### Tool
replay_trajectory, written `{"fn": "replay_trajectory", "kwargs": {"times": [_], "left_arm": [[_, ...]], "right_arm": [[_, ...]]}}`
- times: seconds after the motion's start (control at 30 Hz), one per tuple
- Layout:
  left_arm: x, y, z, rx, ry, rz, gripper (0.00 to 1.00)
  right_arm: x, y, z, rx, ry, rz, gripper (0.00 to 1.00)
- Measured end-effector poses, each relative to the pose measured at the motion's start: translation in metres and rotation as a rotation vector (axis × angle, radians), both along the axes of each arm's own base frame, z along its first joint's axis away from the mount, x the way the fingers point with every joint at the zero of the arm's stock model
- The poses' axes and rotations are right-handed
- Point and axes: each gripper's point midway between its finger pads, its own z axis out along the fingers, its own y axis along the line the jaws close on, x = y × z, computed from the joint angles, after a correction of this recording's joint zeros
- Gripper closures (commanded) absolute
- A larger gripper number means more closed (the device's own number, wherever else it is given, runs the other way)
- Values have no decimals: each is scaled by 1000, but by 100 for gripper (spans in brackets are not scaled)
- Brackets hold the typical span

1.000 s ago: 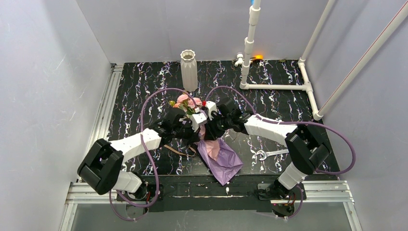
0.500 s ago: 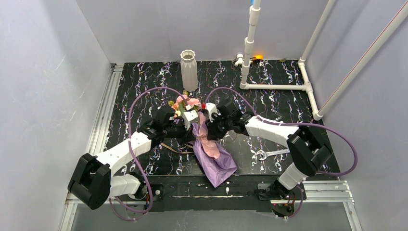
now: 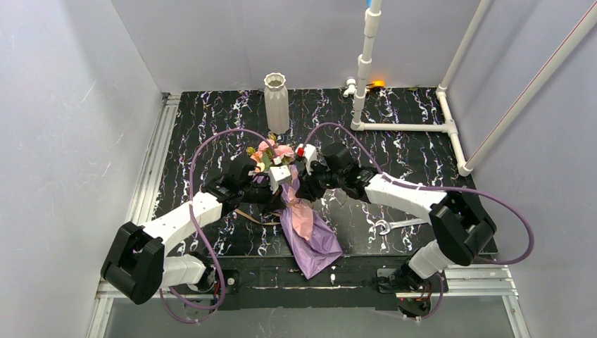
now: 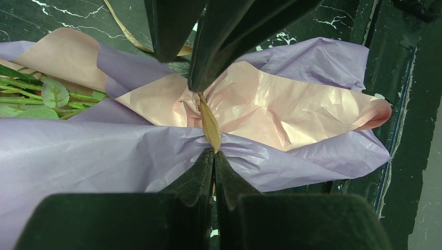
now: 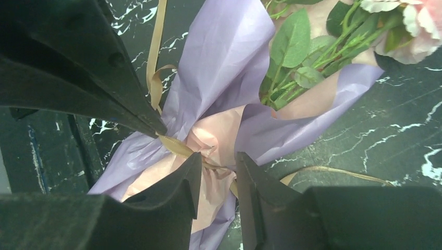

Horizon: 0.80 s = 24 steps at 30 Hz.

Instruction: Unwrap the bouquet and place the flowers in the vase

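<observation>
Your left gripper (image 4: 214, 154) is pinching the tan ribbon (image 4: 210, 125) closed-fingered at the waist of the bouquet (image 3: 304, 220), while your right gripper (image 5: 219, 167) is straddling that waist half-open, the bouquet lying on the table (image 3: 422, 155), flowers (image 3: 274, 150) pointing toward the vase (image 3: 276, 102).

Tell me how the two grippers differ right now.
The left gripper is shut, pinching the ribbon; the right gripper has its jaws apart. The left reaches the bouquet from the left, the right from the right. Both meet at the bouquet's tied waist.
</observation>
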Motion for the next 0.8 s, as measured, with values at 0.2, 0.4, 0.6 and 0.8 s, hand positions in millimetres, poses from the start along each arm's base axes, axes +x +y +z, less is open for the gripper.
{"fn": "replay_trajectory", "kwargs": {"times": [0.2, 0.4, 0.6, 0.8], "left_arm": [[0, 0, 0, 3, -6, -4, 100], [-2, 4, -4, 28, -20, -29, 100], [-7, 14, 2, 63, -124, -105, 100], [-12, 21, -1, 95, -209, -178, 100]], "right_arm": [[-4, 8, -32, -38, 46, 37, 62], [2, 7, -70, -135, 84, 8, 69], [3, 10, -73, -161, 86, -8, 71], [2, 7, -73, -199, 113, -20, 69]]}}
